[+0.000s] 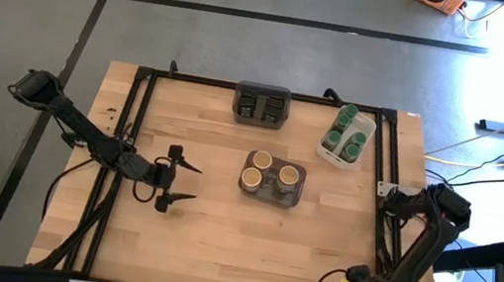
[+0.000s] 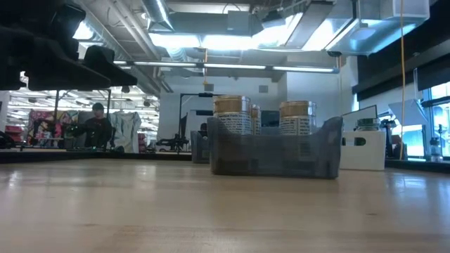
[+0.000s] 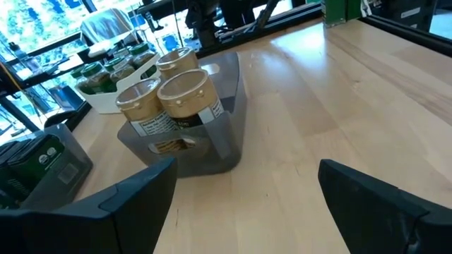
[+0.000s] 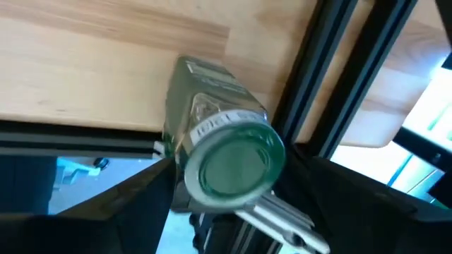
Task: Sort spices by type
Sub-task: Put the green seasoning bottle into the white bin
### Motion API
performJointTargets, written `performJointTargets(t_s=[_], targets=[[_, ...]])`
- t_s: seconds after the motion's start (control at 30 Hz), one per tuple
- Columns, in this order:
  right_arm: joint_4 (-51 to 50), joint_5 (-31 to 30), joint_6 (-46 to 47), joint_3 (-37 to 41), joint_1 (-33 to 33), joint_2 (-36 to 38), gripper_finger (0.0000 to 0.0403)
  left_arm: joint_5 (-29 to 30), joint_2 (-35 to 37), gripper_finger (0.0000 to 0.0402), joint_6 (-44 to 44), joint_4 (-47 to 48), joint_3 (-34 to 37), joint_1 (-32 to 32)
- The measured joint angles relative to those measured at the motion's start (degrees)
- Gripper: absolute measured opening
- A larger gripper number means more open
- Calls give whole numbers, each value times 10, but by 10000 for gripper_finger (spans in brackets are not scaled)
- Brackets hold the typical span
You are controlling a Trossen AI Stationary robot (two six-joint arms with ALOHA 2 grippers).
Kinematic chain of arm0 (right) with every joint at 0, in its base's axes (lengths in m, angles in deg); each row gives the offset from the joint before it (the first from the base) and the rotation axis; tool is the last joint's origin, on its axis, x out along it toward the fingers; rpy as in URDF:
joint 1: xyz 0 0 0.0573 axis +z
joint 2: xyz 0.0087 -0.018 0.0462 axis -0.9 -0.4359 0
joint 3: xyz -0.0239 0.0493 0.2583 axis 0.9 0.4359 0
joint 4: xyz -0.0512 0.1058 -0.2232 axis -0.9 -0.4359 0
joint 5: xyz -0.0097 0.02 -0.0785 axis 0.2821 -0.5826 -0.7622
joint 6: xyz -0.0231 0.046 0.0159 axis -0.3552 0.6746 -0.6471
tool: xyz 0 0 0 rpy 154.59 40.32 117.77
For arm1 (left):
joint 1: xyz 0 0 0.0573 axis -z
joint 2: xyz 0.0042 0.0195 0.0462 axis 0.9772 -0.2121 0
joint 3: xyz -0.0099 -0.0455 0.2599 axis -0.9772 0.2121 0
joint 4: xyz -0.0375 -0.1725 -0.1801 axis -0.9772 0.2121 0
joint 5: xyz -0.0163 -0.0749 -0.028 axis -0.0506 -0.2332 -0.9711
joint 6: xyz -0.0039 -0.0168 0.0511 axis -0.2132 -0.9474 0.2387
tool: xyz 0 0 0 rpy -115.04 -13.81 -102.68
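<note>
A green-lidded jar (image 4: 229, 166) sits between the fingers of my right gripper (image 1: 413, 203), over the black frame rail (image 4: 318, 92) at the table's right edge. Tan-lidded jars (image 1: 272, 174) stand in a grey bin (image 1: 291, 199) at mid-table. More green-lidded jars (image 1: 345, 133) stand in a white tray (image 1: 322, 152) at the far right. Dark tins (image 1: 261, 104) fill a grey bin at the far edge. My left gripper (image 1: 181, 180) hangs open left of the tan-jar bin, its fingers (image 3: 134, 204) pointing at it, holding nothing. My right gripper pinches the green-lidded jar by the round sides of its body (image 4: 185, 152), one finger on each side, just below the lid. The fingers come from above, slanting down. The jar's green lid (image 4: 236, 166) faces back toward the wrist and its body points down toward the table's edge.
A black metal frame (image 1: 136, 114) runs around the wooden table top. A silver bracket (image 4: 279, 215) shows under the jar by the right rail. Bare wood lies along the near half of the table (image 1: 246, 250). People and equipment show in the room beyond (image 2: 95, 126).
</note>
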Motion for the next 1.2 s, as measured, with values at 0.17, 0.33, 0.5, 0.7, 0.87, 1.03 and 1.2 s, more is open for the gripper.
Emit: performJointTargets(t_s=[0.17,0.33,0.5,0.7,0.87,1.03,1.2], targets=[[0,-17,-17,1,-1,-20,323,0,0,343,0,1,0,0],[52,-16,-16,35,-1,-23,320,0,0,343,0,1,0,0],[111,-10,-16,67,-1,-23,278,0,0,343,0,1,0,0],[101,-17,-21,74,-1,-22,205,0,0,343,0,1,0,0],[83,-31,-49,75,-6,-17,204,0,0,343,0,1,0,0],[39,-96,-99,58,-35,2,204,0,0,343,-1,1,0,0],[-18,-191,-188,31,-90,24,204,0,0,343,-2,1,0,0]])
